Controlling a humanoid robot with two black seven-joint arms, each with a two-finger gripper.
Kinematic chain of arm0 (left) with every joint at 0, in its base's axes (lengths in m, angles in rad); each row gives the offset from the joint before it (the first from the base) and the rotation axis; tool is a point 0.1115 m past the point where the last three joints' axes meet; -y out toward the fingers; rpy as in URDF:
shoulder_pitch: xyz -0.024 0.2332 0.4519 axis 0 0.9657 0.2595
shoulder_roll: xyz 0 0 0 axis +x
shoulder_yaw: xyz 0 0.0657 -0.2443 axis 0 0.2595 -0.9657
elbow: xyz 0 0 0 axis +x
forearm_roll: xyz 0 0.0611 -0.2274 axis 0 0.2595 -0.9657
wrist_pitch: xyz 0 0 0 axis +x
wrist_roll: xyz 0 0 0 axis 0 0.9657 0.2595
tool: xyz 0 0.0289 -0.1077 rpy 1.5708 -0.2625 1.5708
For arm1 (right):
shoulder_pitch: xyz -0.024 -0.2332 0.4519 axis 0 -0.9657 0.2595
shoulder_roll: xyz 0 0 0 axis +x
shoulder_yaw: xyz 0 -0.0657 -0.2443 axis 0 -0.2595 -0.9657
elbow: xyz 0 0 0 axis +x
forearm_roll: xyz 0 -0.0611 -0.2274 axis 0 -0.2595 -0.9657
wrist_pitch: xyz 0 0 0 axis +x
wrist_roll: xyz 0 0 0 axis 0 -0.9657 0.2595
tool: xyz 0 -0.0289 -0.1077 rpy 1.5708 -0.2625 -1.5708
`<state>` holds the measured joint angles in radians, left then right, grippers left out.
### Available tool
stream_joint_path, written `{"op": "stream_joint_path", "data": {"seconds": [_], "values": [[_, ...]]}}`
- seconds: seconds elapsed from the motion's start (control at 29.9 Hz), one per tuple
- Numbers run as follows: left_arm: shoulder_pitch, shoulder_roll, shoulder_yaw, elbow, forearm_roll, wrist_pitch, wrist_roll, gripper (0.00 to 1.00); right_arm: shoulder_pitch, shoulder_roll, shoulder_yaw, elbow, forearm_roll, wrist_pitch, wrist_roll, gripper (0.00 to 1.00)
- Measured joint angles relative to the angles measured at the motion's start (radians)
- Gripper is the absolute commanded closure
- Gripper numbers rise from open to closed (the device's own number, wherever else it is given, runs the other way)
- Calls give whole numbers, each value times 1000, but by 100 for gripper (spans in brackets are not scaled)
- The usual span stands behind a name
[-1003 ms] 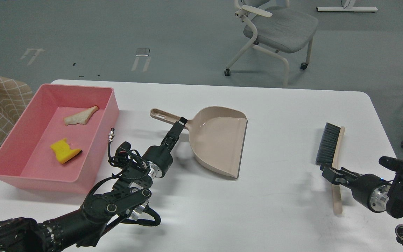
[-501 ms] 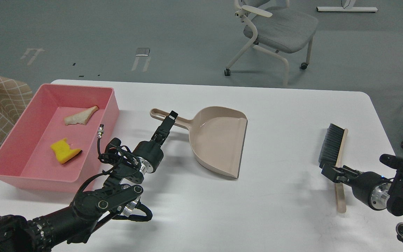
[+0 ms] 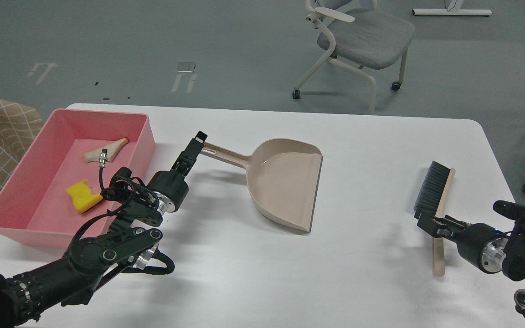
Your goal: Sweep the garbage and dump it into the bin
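The left gripper hides the dustpan handle's tip.

Bright, even overhead light; soft shadows on the white table; sharp focus

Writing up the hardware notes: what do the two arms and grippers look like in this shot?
Both arms are black and built of rounded joint housings, each with a silver metal ring at the wrist. The left gripper is slim, with narrow black fingers. Loose black cables loop around its wrist, one ending in a silver connector. The right gripper is blocky and black. No markings or sleeves visible.
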<state>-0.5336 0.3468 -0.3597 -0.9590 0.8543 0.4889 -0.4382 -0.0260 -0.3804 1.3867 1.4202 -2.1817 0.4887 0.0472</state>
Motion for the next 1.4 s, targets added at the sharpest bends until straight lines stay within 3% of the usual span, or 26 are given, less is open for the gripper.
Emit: {"op": "stream_joint_path", "data": {"seconds": [0.43,0.74,0.87,1.07,1.2,1.4], "values": [[-44,89,-20,-91,-5,0,-2,2,37,-5,10,19,13,0,2,19],[-61,105,-37,-121,-5,0,-2,2,110,-108,40,52,132,0,1,16],[-70,103,-85,-145,-8,0,-2,2,171,-131,61,64,217,0,0,4],[-98,104,-126,-201,-9,-10,-1,2,278,-114,130,67,315,0,0,3],[-103,109,-186,-266,-9,-59,-2,2,319,-47,211,69,361,0,1,2],[-103,88,-323,-321,-12,-265,-6,2,329,127,301,83,652,0,3,1]]}}
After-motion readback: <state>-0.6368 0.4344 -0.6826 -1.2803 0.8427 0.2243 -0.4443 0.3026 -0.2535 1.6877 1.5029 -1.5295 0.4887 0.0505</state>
